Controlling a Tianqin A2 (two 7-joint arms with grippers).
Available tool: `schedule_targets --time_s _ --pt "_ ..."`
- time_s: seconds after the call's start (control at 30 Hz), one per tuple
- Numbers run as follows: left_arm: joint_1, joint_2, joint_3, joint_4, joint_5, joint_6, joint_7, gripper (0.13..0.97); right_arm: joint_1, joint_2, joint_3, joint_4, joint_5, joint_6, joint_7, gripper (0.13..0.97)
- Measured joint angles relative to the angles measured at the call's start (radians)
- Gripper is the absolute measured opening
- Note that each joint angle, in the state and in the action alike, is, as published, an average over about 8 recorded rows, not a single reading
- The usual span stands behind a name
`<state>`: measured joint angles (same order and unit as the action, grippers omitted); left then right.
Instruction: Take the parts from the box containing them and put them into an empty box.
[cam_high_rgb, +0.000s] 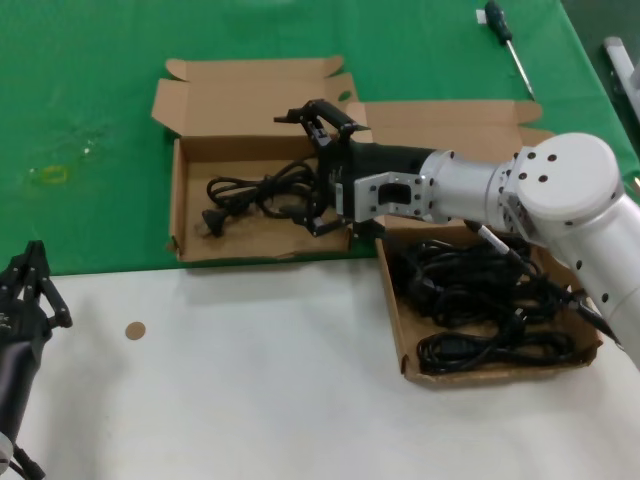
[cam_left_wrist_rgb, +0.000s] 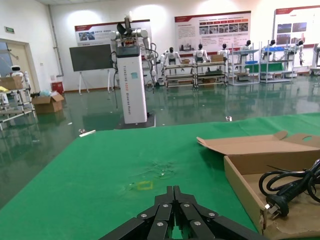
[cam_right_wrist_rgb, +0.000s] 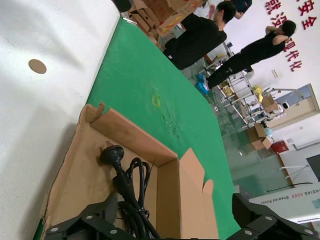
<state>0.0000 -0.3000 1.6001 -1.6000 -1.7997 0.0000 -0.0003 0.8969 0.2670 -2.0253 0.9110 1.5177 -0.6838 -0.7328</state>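
Observation:
The narrower, higher-walled cardboard box (cam_high_rgb: 190, 160) stands at the left on the green cloth, and one black power cord (cam_high_rgb: 250, 190) lies coiled in it. My right gripper (cam_high_rgb: 313, 170) is above the right end of that box, open wide, with its fingers on either side of the cord's end. In the right wrist view the cord (cam_right_wrist_rgb: 122, 180) runs between the spread fingers of the gripper (cam_right_wrist_rgb: 172, 225). The wider, low-walled box (cam_high_rgb: 400, 340) at the right holds several more black cords (cam_high_rgb: 480, 300). My left gripper (cam_high_rgb: 35, 285) waits shut at the near left; its view shows the cord's plug (cam_left_wrist_rgb: 279, 200).
A black-handled screwdriver (cam_high_rgb: 505, 40) lies on the green cloth at the far right. A small brown disc (cam_high_rgb: 134, 329) sits on the white table in front of the boxes. Both box lids stand open toward the back.

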Motion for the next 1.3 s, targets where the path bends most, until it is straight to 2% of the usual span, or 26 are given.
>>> schedule_targets --time_s 0.07,0.33,0.47,0.63,0.77,1.03,1.17,1.3 --pt "0.000 0.000 0.000 0.000 0.000 0.000 0.000 0.153 -0.004 0.000 0.002 0.004 0.001 0.003 0.003 0.687" --pt "0.000 0.000 0.000 0.000 0.000 0.000 0.000 0.184 -0.056 0.003 0.027 0.044 0.018 0.043 0.046 0.851" --pt "0.000 0.000 0.000 0.000 0.000 0.000 0.000 0.203 -0.099 0.004 0.047 0.077 0.031 0.075 0.081 0.886" --pt "0.000 0.000 0.000 0.000 0.000 0.000 0.000 0.279 -0.158 0.006 0.075 0.122 0.050 0.120 0.129 0.943" --pt "0.000 0.000 0.000 0.000 0.000 0.000 0.000 0.325 -0.206 0.008 0.097 0.158 0.065 0.156 0.168 0.952" --pt "0.000 0.000 0.000 0.000 0.000 0.000 0.000 0.519 -0.301 0.011 0.143 0.232 0.095 0.229 0.245 0.966" --pt "0.000 0.000 0.000 0.000 0.000 0.000 0.000 0.519 -0.349 0.013 0.165 0.268 0.110 0.265 0.284 0.966" --pt "0.000 0.000 0.000 0.000 0.000 0.000 0.000 0.627 -0.397 0.015 0.188 0.305 0.125 0.302 0.323 0.966"
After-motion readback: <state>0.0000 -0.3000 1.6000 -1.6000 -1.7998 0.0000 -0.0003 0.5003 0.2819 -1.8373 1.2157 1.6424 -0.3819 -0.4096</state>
